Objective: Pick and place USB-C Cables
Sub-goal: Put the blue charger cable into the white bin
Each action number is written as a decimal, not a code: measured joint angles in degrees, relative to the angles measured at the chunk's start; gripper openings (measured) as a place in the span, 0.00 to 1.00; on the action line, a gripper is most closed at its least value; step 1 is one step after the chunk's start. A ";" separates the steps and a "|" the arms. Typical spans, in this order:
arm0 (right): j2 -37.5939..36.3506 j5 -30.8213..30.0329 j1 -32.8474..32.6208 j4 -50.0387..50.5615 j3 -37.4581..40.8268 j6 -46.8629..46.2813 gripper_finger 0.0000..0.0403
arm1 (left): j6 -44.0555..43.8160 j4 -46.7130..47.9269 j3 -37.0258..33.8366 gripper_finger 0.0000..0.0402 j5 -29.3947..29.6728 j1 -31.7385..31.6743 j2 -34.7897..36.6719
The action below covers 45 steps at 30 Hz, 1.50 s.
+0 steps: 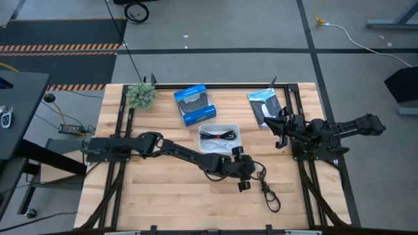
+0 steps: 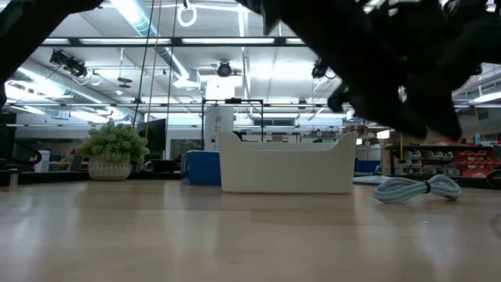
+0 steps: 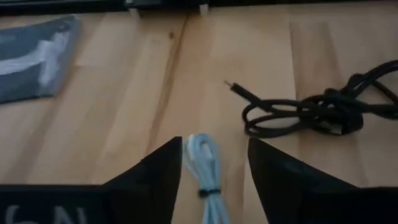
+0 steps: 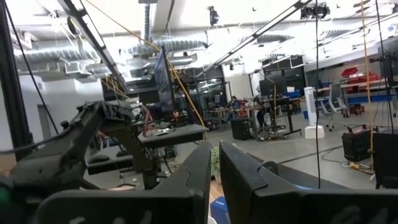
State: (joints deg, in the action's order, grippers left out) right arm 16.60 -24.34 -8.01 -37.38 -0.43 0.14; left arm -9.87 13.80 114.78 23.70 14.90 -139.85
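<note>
My left gripper [image 1: 244, 176] hangs open above the table, right of the middle. In the left wrist view its fingers stand on either side of the short light blue-grey cable [image 3: 205, 167] without touching it. That cable lies bundled on the wood [image 2: 415, 189]. The dark brown-black cable [image 3: 317, 112] lies loosely coiled just beyond it [image 1: 268, 190]. A white bin [image 1: 219, 138] holds the black cable with the red band [image 1: 217, 135] and the white cable [image 1: 210, 146]. My right gripper [image 4: 214, 177] is shut, raised at the table's right side [image 1: 281, 128], touching nothing.
A blue box [image 1: 194, 104] and a small potted plant [image 1: 140, 95] stand at the far edge. A black-and-white packet [image 1: 264, 106] lies far right, under my right arm. Black frame rails run along both sides. Bare wood lies along the near edge.
</note>
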 joint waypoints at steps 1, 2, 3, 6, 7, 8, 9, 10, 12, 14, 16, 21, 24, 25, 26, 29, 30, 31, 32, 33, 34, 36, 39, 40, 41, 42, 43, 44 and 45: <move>0.00 -0.02 0.02 -0.02 0.00 0.00 0.10 | 0.02 0.99 -0.08 0.51 -0.55 -0.07 -0.18; 0.00 -0.04 0.02 0.00 0.00 0.00 0.10 | 0.02 1.11 -0.10 0.54 -1.13 -0.19 -0.54; 0.00 -0.01 0.00 -0.02 0.00 0.00 0.10 | 0.00 -0.18 0.03 0.56 -1.79 -0.38 -1.11; 0.07 -0.02 0.02 -0.13 0.00 0.00 0.10 | 0.43 2.20 -0.01 0.63 -4.49 -0.78 -1.58; 0.09 -0.02 0.00 0.04 0.00 0.00 0.10 | 0.44 2.27 0.00 0.65 -5.60 -0.98 -2.19; 0.13 -0.02 0.00 -0.10 0.00 0.00 0.10 | 0.12 2.49 0.08 0.65 -6.30 -1.12 -2.62; 0.13 -0.02 0.02 -0.24 0.00 0.00 0.10 | -0.31 4.24 0.02 0.66 -6.73 -1.23 -2.80; 0.17 -0.04 0.02 -0.25 0.00 0.00 0.10 | -0.74 6.03 -0.09 0.66 -6.82 -1.29 -2.97; 0.22 -0.02 0.00 -0.23 0.00 0.00 0.10 | -1.16 5.76 0.09 0.64 -6.04 -1.36 -4.01; 0.26 -0.02 0.01 -0.27 0.00 0.00 0.10 | -1.00 6.42 0.09 0.60 -5.91 -1.32 -4.05; 0.26 -0.02 0.00 -0.26 0.00 0.00 0.10 | -0.33 6.48 0.09 0.55 -5.94 -1.13 -4.05; 0.27 -0.02 0.01 -0.27 0.00 0.00 0.10 | 0.02 7.04 0.09 0.39 -6.29 -1.06 -4.05; 0.26 -0.02 0.00 -0.26 0.00 0.00 0.10 | 0.02 7.19 0.09 0.27 -5.88 -0.65 -3.98; 0.26 -0.02 0.02 -0.27 0.00 0.00 0.10 | 0.07 7.28 0.09 0.23 -5.43 -0.48 -3.98; 0.26 -0.02 0.00 -0.24 0.00 -0.01 0.10 | 0.07 7.39 0.09 0.19 -5.08 -0.42 -3.90; 0.26 -0.02 0.00 -0.27 0.00 -0.02 0.10 | 0.68 8.72 -0.02 0.10 -4.17 -0.07 -2.89; 0.26 -0.02 0.02 -0.25 0.00 0.00 0.10 | 0.77 9.22 -0.04 0.08 -3.98 -0.08 -2.28; 0.26 -0.02 0.00 -0.25 0.00 0.00 0.10 | 1.05 10.38 -0.09 0.07 -3.46 -0.07 -1.69; 0.26 -0.04 0.02 -0.20 0.00 -0.02 0.10 | 1.44 10.30 -0.09 0.07 -3.09 -0.07 -0.92; 0.28 -0.02 0.02 -0.08 0.00 0.00 0.10 | 1.59 10.85 -0.09 0.07 -2.63 -0.07 0.01; 0.28 -0.01 0.00 -0.15 0.00 0.00 0.10 | 1.56 11.52 -0.07 0.07 -2.25 -0.07 0.96; 0.26 -0.02 0.01 -0.21 0.00 0.00 0.10 | 1.57 13.12 -0.07 0.08 -2.11 -0.07 3.24; 0.26 -0.02 0.02 -0.27 0.00 0.00 0.10 | 2.18 16.76 -0.04 0.12 -1.99 -0.07 6.73; 0.26 -0.04 0.02 -0.25 0.00 0.00 0.10 | 2.79 17.36 -0.02 0.12 -1.84 -0.14 7.85; 0.26 -0.01 0.00 -0.23 0.00 0.00 0.10 | 3.09 19.20 -0.02 0.12 -1.81 -0.23 9.21; 0.26 -0.02 0.02 -0.25 0.00 0.00 0.10 | 3.13 21.89 0.00 0.12 -1.54 -0.39 10.25; 0.26 -0.04 0.02 -0.16 0.00 -0.01 0.10 | 3.15 24.06 0.02 0.12 -1.37 -0.57 11.36; 0.27 -0.04 0.01 -0.06 0.00 -0.01 0.10 | 3.03 26.45 0.03 0.11 -1.01 -0.89 12.03; 0.28 0.00 0.01 -0.14 0.00 0.00 0.10 | 2.86 28.53 0.06 0.10 -0.67 -1.19 12.70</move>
State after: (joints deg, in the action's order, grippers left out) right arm 16.88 -24.34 -8.00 -37.52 -0.43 0.14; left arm -7.01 42.34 114.85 23.03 13.70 -127.15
